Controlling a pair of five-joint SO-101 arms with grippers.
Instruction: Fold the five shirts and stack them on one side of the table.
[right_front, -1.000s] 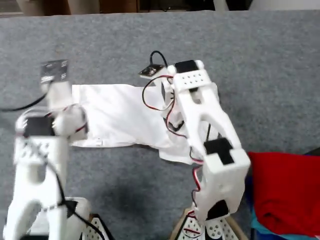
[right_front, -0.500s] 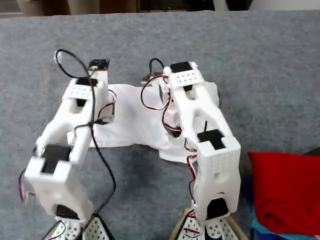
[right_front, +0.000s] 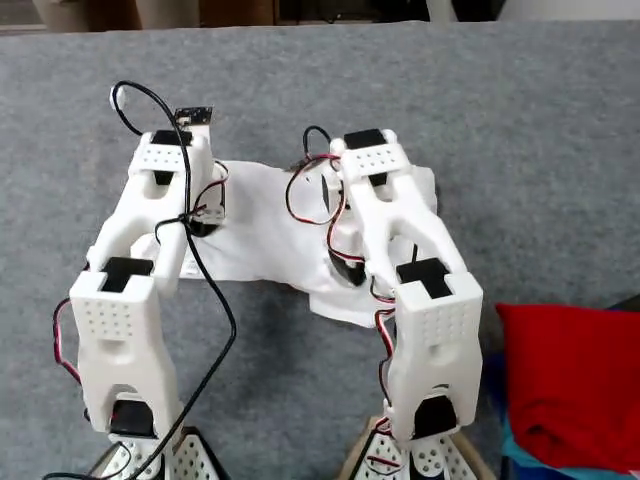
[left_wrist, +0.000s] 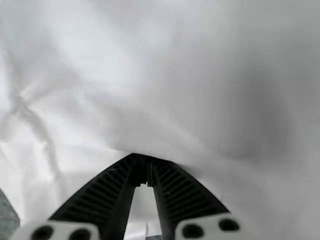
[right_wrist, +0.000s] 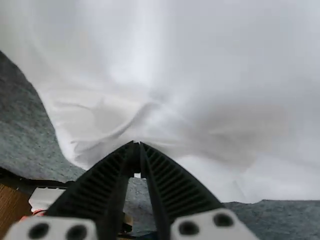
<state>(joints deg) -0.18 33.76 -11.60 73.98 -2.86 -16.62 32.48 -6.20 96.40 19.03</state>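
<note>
Left gripper (left_wrist: 141, 172) and right gripper (right_wrist: 136, 146) are each seen with jaws closed, pinched on the white shirt (right_front: 262, 235). Nearest, at the grey table's (right_front: 520, 120) right edge, a red shirt (right_front: 570, 380) is laid over other coloured cloth. Farther in, the white shirt is spread crumpled beneath both arms.

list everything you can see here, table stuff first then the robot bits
white shirt: one, white, rumpled at mid table under both arms
red shirt: one, red, folded at the table's right edge, on top of a pile
teal cloth: one, teal, under the red shirt; garment type unclear
table: one, grey felt-like top
left arm: one, white, over the shirt's left part
right arm: one, white, over its right part
left gripper: black fingers, shut on the white shirt
right gripper: black fingers, shut on the white shirt
</note>
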